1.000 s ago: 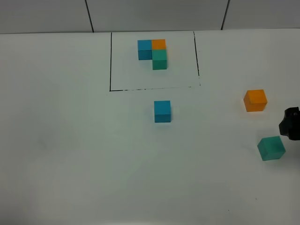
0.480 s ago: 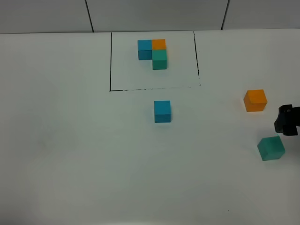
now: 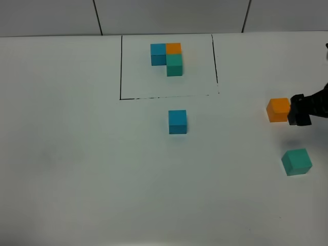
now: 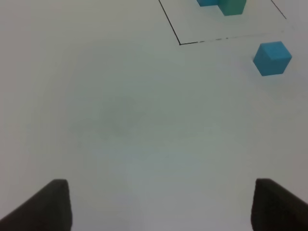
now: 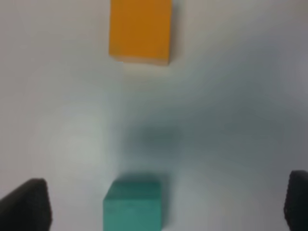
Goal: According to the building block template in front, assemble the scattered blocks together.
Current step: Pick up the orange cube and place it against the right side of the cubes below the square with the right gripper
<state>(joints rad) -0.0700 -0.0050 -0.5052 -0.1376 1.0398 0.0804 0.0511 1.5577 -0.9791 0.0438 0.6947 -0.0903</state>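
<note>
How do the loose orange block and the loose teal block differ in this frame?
The orange block sits nearly square to the template; the teal block is turned slightly. The orange block lies nearer the template; the teal block lies nearer the front edge. Both are plain, like-sized cubes standing alone.

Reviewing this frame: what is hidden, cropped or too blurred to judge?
- building block template: left wrist view, cut by the frame edge; only two colours show.
- right tool: exterior high view, mostly beyond the edge; contact with the orange block unclear.
- teal block: right wrist view, blurred and cropped by the edge.
</note>
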